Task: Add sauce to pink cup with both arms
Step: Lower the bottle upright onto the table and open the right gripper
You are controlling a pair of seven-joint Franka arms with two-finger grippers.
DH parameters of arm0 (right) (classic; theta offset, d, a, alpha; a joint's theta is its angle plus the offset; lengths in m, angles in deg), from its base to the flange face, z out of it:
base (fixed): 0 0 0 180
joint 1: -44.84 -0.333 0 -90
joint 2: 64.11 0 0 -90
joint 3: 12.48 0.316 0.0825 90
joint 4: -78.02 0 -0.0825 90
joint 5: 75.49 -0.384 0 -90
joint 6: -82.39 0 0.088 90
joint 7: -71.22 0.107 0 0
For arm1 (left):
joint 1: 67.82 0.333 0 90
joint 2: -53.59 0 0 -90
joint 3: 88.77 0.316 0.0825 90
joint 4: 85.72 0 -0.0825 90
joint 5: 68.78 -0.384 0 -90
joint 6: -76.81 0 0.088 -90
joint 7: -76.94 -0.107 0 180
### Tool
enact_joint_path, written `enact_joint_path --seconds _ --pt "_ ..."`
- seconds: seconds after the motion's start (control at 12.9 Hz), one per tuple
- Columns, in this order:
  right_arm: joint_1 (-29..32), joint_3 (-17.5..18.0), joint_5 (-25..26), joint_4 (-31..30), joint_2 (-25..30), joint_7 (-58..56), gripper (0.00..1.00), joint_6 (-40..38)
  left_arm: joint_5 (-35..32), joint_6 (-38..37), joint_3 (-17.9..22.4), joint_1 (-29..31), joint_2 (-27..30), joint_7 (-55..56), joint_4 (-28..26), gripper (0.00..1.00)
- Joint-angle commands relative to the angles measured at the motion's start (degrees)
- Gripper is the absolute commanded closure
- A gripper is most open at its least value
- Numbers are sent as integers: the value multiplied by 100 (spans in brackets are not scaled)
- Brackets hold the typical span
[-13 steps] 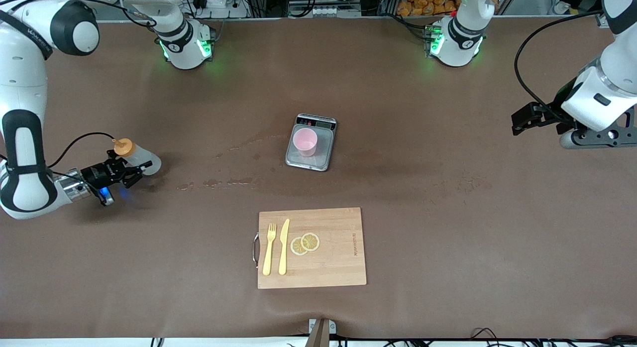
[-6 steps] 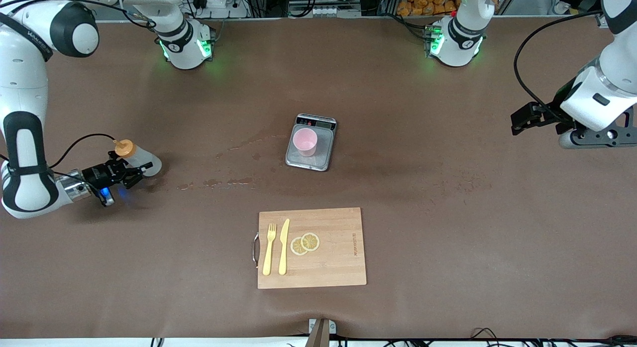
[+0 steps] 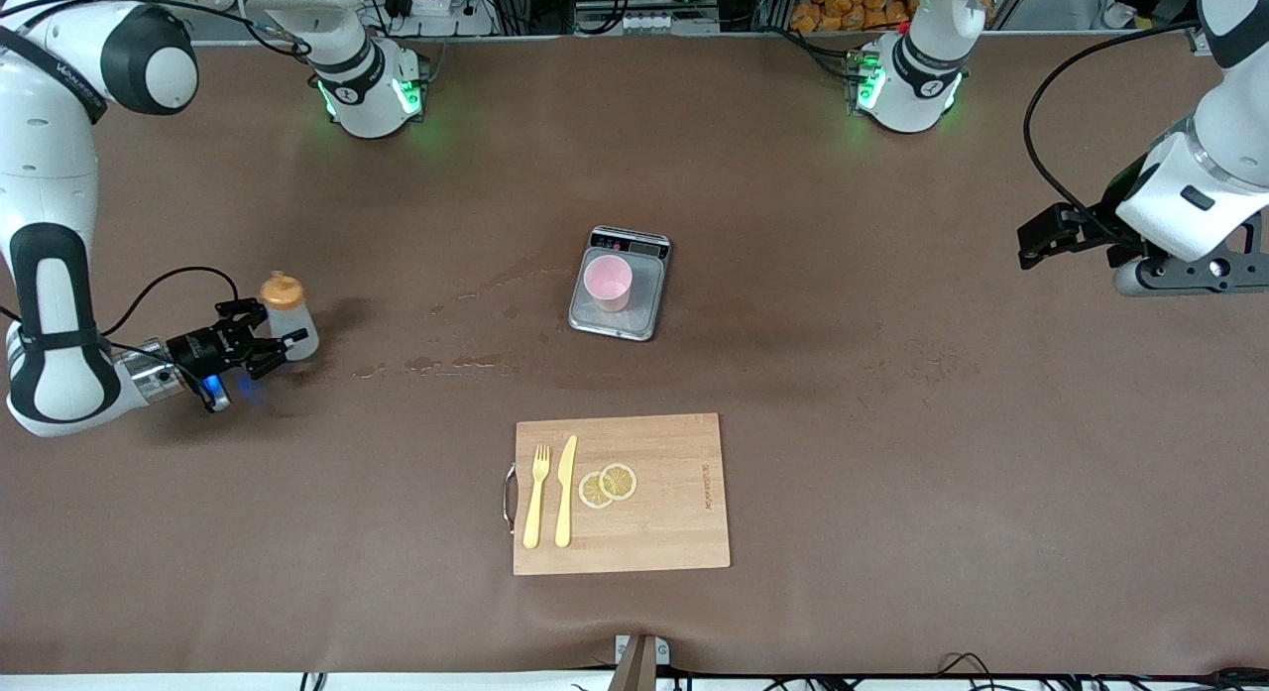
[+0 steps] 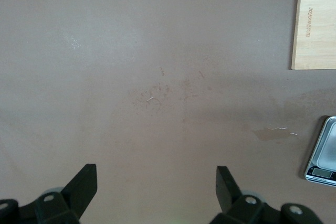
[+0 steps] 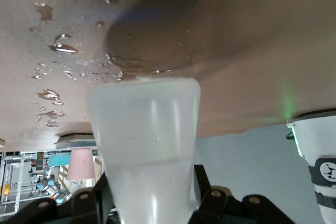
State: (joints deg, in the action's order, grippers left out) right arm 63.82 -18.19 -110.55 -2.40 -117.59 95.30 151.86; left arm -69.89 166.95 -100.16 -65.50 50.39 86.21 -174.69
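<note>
— Front view first: where is the sauce [image 3: 287, 317]?

— At the middle left of the frame, standing almost upright on the worktop [image 3: 843, 394], orange cap on top. The right hand [image 3: 260, 338] is opening around its lower body; the right wrist view shows the whitish bottle [image 5: 147, 145] between the loosening black fingers [image 5: 206, 195].

— And the pink cup [image 3: 607, 281]?

— Center of the frame, upright on the scale [image 3: 649, 309], just above the cutting board [image 3: 654, 513] with its fork [image 3: 536, 495], knife [image 3: 565, 490] and lemon slices [image 3: 608, 484].

— The other arm?

— The left hand [image 4: 156, 187] waits at the right edge of the frame over bare worktop, its fingers spread apart and holding nothing.
</note>
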Motion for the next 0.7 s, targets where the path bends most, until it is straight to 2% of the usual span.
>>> enact_joint_path --seconds 0.0,0.23,0.31,0.39,0.62 --pt "18 26 -62 53 -49 -17 33 -13 15 3 5 -21 30 40 -15 0" --pt "9 26 -45 53 -93 -26 33 -12 15 3 14 -21 30 40 -15 0" --pt "18 35 -45 79 -84 0 23 -30 15 3 5 -21 30 40 -15 0" --pt "27 26 -36 114 -49 53 0 -65 15 3 14 -21 30 40 -15 0" --pt "106 8 60 263 65 115 0 -196 15 3 14 -21 38 40 -6 0"
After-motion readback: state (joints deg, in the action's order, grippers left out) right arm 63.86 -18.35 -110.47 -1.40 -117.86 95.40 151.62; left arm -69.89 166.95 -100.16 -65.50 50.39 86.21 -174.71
